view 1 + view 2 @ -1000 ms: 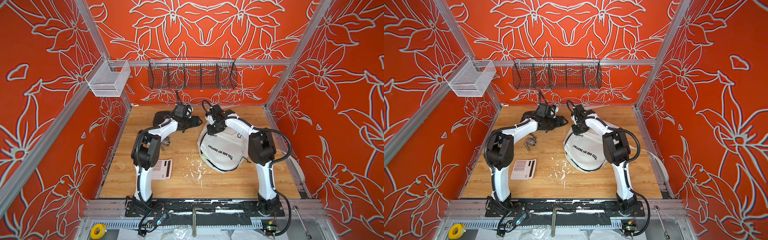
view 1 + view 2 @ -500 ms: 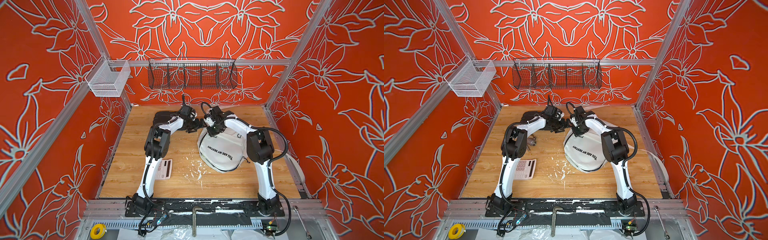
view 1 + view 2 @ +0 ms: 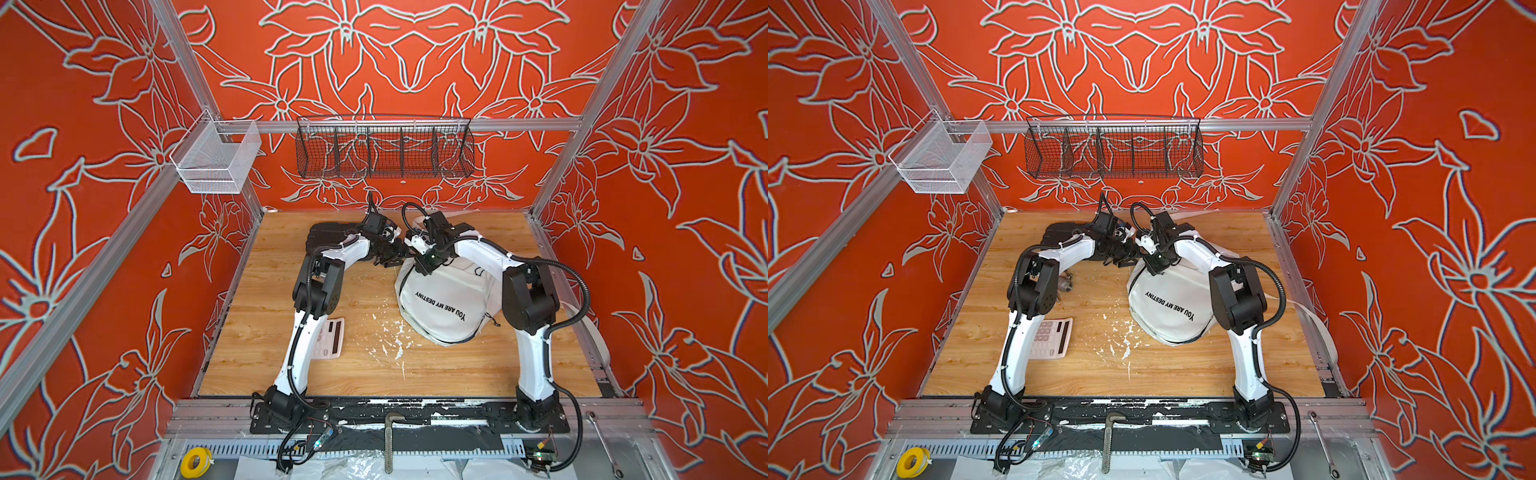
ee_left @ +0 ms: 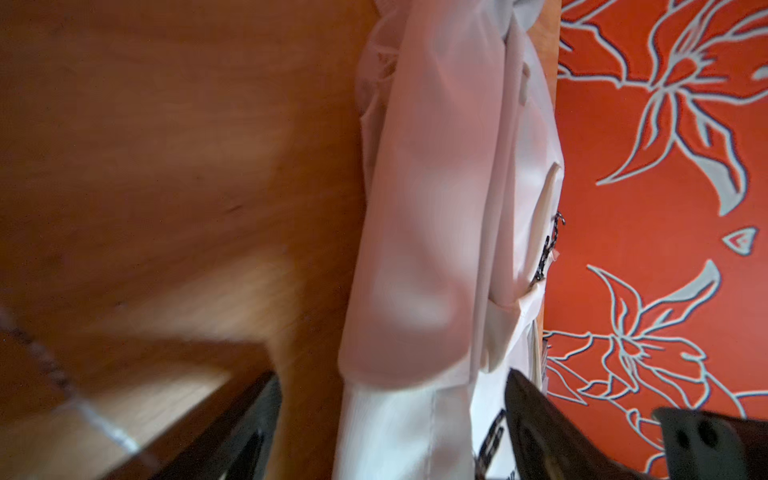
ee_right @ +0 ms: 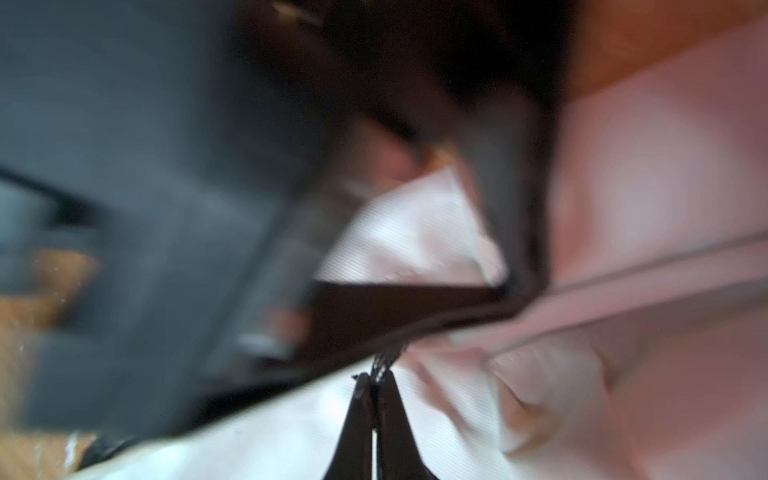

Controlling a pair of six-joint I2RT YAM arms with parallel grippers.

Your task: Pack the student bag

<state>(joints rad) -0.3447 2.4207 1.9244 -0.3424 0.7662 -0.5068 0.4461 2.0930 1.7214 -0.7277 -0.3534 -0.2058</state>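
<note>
Open tabletop across the near strip, student bag filling the right middle, calculator near left, black case far left, wire basket overhead at back

The backpack is white woven cloth, matt, with a fine rib showing up close. Its cord is black and braided. The tabletop is wood-grain board, smooth with a faint sheen. The long basket is black wire, and the small basket is fine pale metal mesh. The calculator looks like pale matt plastic.
</note>
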